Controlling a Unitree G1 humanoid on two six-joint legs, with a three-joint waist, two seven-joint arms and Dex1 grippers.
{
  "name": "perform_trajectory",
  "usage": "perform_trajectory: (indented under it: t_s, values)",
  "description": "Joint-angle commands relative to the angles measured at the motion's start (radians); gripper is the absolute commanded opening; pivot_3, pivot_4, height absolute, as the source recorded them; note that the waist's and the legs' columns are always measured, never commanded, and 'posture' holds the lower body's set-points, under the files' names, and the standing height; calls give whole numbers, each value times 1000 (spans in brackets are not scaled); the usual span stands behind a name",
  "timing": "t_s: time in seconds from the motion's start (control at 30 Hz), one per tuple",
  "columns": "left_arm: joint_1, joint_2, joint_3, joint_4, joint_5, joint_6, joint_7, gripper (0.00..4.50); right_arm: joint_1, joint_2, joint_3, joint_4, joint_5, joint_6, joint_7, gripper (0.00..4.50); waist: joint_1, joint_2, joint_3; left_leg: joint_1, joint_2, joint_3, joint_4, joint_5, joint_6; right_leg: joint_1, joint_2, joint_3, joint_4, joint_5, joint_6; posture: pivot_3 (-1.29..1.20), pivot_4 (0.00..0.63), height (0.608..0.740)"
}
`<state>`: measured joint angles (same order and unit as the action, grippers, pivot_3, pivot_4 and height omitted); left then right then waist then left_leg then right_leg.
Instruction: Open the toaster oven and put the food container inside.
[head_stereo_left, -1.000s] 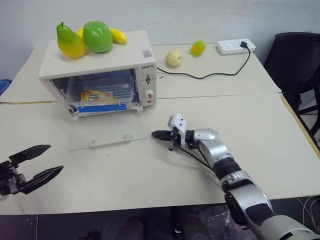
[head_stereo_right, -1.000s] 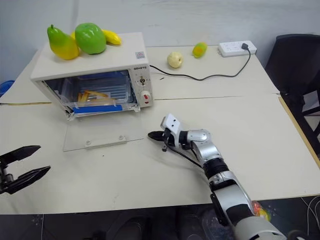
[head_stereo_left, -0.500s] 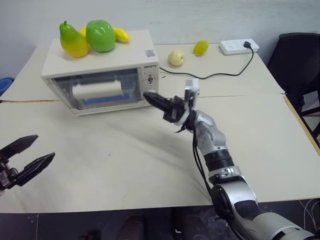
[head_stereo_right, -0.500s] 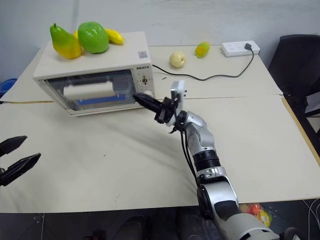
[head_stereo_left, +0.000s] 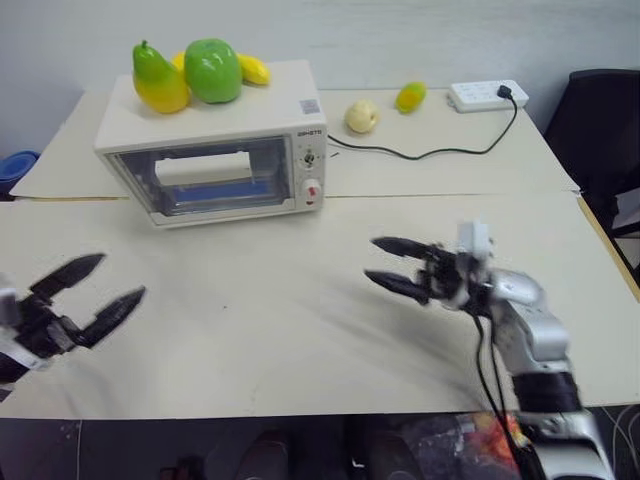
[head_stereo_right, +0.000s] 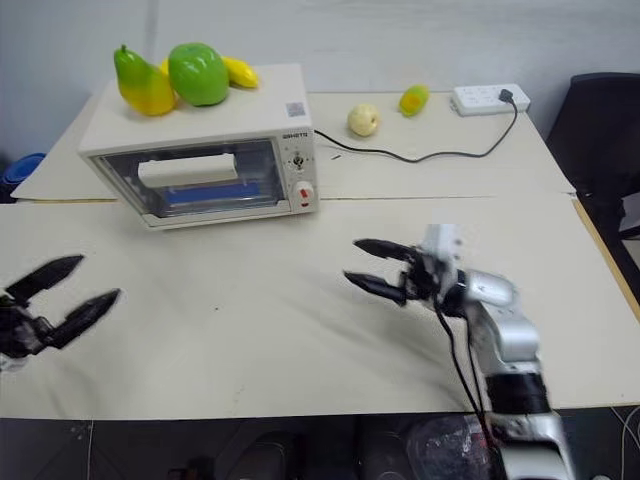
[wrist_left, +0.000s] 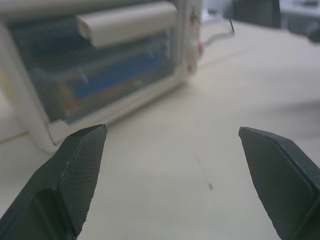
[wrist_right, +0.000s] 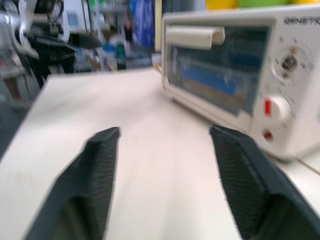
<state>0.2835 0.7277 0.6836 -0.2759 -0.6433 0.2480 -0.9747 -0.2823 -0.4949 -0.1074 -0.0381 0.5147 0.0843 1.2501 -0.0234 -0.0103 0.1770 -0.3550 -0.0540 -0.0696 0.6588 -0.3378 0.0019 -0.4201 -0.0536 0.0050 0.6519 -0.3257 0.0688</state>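
The cream-white toaster oven (head_stereo_left: 215, 130) stands at the table's back left with its glass door shut. Through the glass I see the food container (head_stereo_left: 215, 188) on the rack, its blue strip along the front; the blue strip also shows in the left wrist view (wrist_left: 117, 82). My right gripper (head_stereo_left: 372, 260) hovers open over the middle of the table, pointing left, well clear of the oven and holding nothing. My left gripper (head_stereo_left: 120, 276) is open too, near the front left edge, aimed toward the oven. Both wrist views look between empty fingers (wrist_right: 102, 150) at the oven front.
A yellow-green pear (head_stereo_left: 160, 80), a green apple (head_stereo_left: 212, 70) and a banana (head_stereo_left: 252, 68) lie on the oven's top. Behind are a pale apple (head_stereo_left: 361, 116), a small yellow-green fruit (head_stereo_left: 410, 96) and a power strip (head_stereo_left: 487, 95) with its cable (head_stereo_left: 420, 155). A black chair (head_stereo_left: 605, 120) stands right.
The glass door, lying open at first, has been swung up and shut by my right gripper. That gripper then pulled back to the right and opened. The left gripper edged inward.
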Motion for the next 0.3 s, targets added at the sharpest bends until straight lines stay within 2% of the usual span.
perform_trajectory:
  t_s: [0.03,0.07,0.1,0.3]
  values:
    - [21,18,-129,35,165,-149,-62,4500,107,-53,-41,-33,-23,-108,49,4070,-1,0,0,3,0,0,-2,0,0,3,0,0,-2,0,0,0,150,740]
    - [6,11,-160,52,181,-169,-64,4500,133,-57,-51,-32,-26,-121,34,4360,-2,0,0,5,0,0,-3,0,1,6,0,0,-4,0,0,0,150,740]
    - [-17,-5,-188,68,194,-191,-55,4500,152,-60,-57,-30,-33,-134,19,4452,-3,0,0,6,1,0,-5,-1,2,7,0,0,-5,0,0,0,150,740]
    - [-139,-83,-286,123,218,-232,15,4500,204,-18,-87,-28,-68,-204,-124,4452,0,1,1,8,1,0,-6,-1,3,8,0,-1,-6,1,1,0,150,740]
